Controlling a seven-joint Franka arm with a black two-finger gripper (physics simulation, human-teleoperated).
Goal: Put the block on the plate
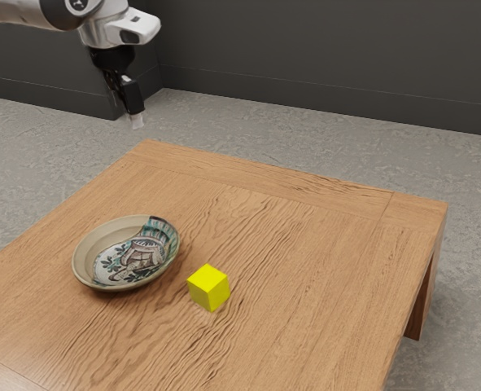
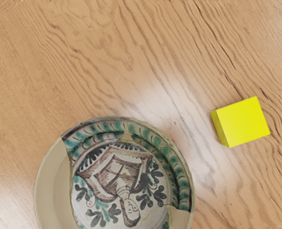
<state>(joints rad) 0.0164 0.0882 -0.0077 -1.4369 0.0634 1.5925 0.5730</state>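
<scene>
My gripper (image 1: 137, 122) hangs high above the table's far edge in the exterior view, well apart from block and plate. A bright yellow block (image 1: 208, 287) rests on the wooden table, just to the exterior view's right of the plate (image 1: 84, 259), not touching it. That plate is round and shallow, beige with a painted figure and a green patterned rim. From my hand's camera, the yellow block (image 2: 243, 123) and the painted plate (image 2: 52, 191) lie below with bare wood between them.
The wooden table (image 1: 321, 244) has its corner and a leg (image 1: 419, 314) toward the exterior view's right. Grey floor (image 1: 264, 122) and a dark wall (image 1: 321, 49) lie behind it.
</scene>
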